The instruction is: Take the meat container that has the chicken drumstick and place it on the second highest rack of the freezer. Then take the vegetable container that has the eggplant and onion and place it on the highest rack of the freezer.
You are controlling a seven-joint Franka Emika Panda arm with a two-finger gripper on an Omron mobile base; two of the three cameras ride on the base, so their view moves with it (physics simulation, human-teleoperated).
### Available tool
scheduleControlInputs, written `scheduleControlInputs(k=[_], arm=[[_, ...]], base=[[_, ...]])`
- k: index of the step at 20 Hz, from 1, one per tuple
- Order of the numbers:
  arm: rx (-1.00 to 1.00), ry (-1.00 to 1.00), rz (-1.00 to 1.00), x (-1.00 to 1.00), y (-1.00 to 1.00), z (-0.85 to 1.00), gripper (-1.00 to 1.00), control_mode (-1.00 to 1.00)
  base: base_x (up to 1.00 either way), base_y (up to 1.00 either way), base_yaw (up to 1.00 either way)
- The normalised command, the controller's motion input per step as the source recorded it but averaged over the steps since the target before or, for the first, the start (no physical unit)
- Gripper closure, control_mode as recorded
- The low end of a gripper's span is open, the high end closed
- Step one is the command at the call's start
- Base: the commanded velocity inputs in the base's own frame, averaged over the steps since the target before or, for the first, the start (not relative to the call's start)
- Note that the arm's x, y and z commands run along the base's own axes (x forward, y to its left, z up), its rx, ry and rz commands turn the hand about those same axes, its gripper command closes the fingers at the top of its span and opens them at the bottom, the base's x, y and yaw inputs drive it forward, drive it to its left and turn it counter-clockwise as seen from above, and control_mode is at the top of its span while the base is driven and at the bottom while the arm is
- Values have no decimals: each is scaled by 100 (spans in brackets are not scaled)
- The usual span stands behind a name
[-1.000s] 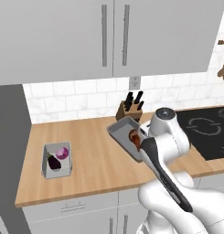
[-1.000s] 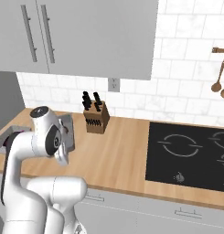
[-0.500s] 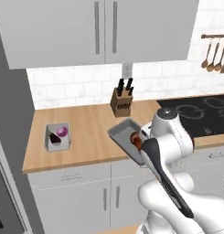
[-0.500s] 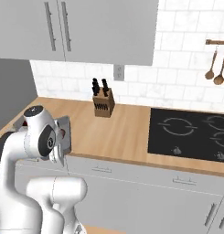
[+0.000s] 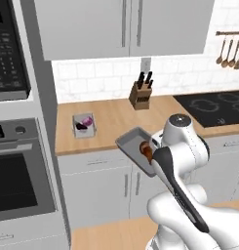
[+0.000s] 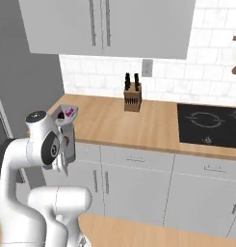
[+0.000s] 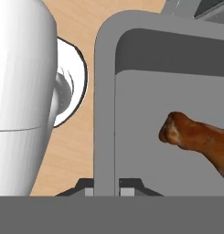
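Observation:
My gripper [image 7: 106, 188] is shut on the rim of the meat container [image 7: 104, 91], a grey tray with the chicken drumstick [image 7: 195, 137] lying inside. In the left base view the meat container [image 5: 133, 145] hangs tilted in front of the counter edge, with the drumstick [image 5: 145, 148] near my gripper [image 5: 152, 155]. The vegetable container [image 5: 84, 124] sits on the wooden counter at the left end, holding the dark eggplant [image 5: 81, 127] and the pink onion [image 5: 88, 120]. It also shows behind the arm as the vegetable container [image 6: 67, 113]. The freezer and its racks are out of view.
A knife block [image 5: 140, 93] stands at the back of the counter [image 5: 111, 114], and a black cooktop [image 5: 213, 105] lies to the right. Black-glass ovens [image 5: 16, 180] in a grey column stand left of the counter. Wall cabinets [image 5: 126, 27] hang above.
The whole picture has shifted: the base has backed away from the counter, bringing the ovens and lower cabinets into view. The tray with the drumstick stays in my grip.

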Motion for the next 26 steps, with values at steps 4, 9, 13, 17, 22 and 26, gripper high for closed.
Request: scheduleControlInputs(k=[4, 9, 13, 17, 22, 26], arm=[[0, 0, 0, 0, 0, 0, 100, 100], [0, 0, 0, 0, 0, 0, 100, 100], [0, 0, 0, 0, 0, 0, 100, 100], [0, 0, 0, 0, 0, 0, 100, 100], [0, 0, 0, 0, 0, 0, 100, 100], [0, 0, 0, 0, 0, 0, 100, 100]], base=[[-13, 96, 1], [-59, 80, 1], [-27, 99, 0], [0, 100, 0], [-23, 100, 0], [-31, 100, 0]])
